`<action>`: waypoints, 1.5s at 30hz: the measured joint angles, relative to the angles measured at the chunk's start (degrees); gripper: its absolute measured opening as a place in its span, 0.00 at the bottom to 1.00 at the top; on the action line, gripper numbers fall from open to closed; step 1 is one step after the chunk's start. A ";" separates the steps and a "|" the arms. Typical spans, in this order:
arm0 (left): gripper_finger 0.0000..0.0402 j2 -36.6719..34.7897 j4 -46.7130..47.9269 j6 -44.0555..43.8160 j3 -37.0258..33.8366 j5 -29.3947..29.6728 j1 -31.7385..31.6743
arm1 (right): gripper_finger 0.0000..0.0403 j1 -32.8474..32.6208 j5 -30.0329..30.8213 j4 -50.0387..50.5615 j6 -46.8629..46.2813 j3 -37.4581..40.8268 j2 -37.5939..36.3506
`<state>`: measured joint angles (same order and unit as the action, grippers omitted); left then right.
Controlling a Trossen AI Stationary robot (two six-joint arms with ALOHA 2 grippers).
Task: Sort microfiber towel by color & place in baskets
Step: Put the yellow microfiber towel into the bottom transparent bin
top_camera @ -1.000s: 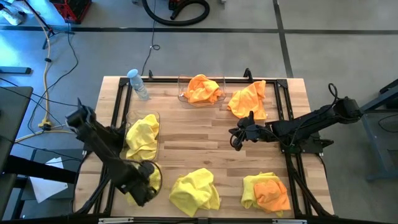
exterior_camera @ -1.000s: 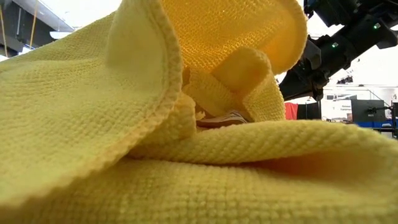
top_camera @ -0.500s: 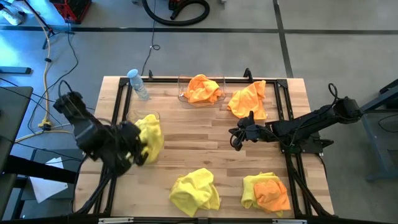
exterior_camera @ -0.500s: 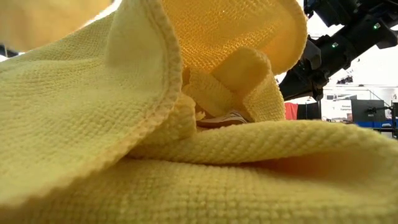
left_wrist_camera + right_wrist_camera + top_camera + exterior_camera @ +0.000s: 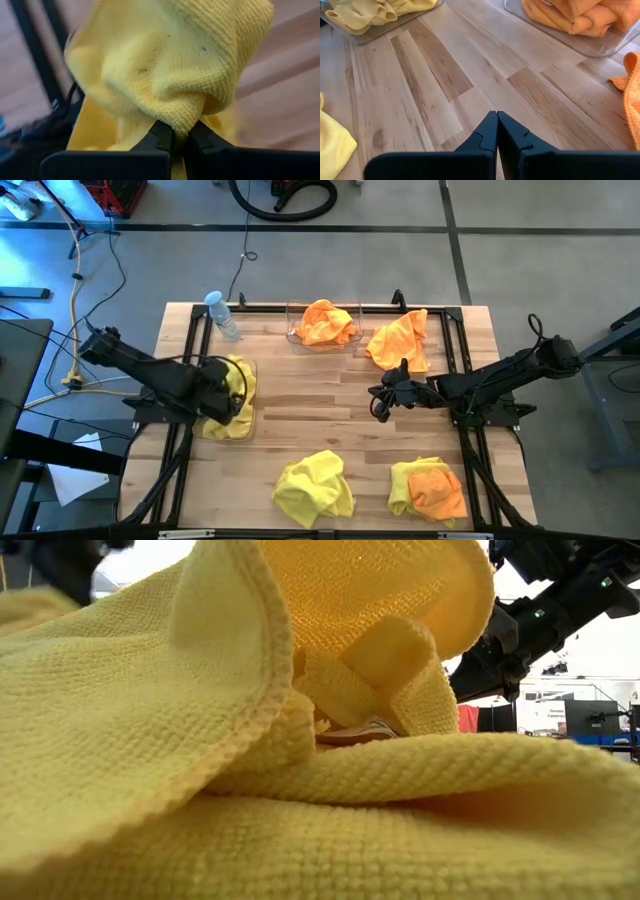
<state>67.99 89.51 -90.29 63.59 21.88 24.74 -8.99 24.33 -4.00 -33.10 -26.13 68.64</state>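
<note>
Yellow towel (image 5: 170,70) pinched in the left gripper (image 5: 222,402), now hanging over the clear basket (image 5: 247,432) by the bench's left edge, which already holds yellow cloth; a second ago that gripper was down at the front-left corner, so the carry is basically done and release should come next. Second basket (image 5: 292,333) at the back edge holds orange towels (image 5: 326,322). Still loose: orange towel (image 5: 400,340) back right, yellow pile (image 5: 314,486) front middle, yellow-and-orange stack (image 5: 430,490) front right. Right gripper (image 5: 378,402) hasn't moved, clamped shut, empty, hovering mid-bench. Water bottle (image 5: 222,315) back left.
</note>
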 joint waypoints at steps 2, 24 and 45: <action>0.00 -1.09 -3.79 -0.98 -5.41 -2.03 -0.58 | 0.00 0.00 -0.01 0.04 0.05 0.00 0.00; 0.23 -2.47 -28.22 8.72 -24.85 -11.51 -9.33 | 0.00 0.00 2.11 0.91 0.13 0.00 0.00; 0.35 -2.87 -0.26 3.36 -1.25 -6.80 -8.98 | 0.00 0.00 2.08 1.27 0.02 0.00 0.00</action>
<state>65.12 89.25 -86.93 62.34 15.09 15.76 -8.99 26.41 -2.73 -33.08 -26.13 68.64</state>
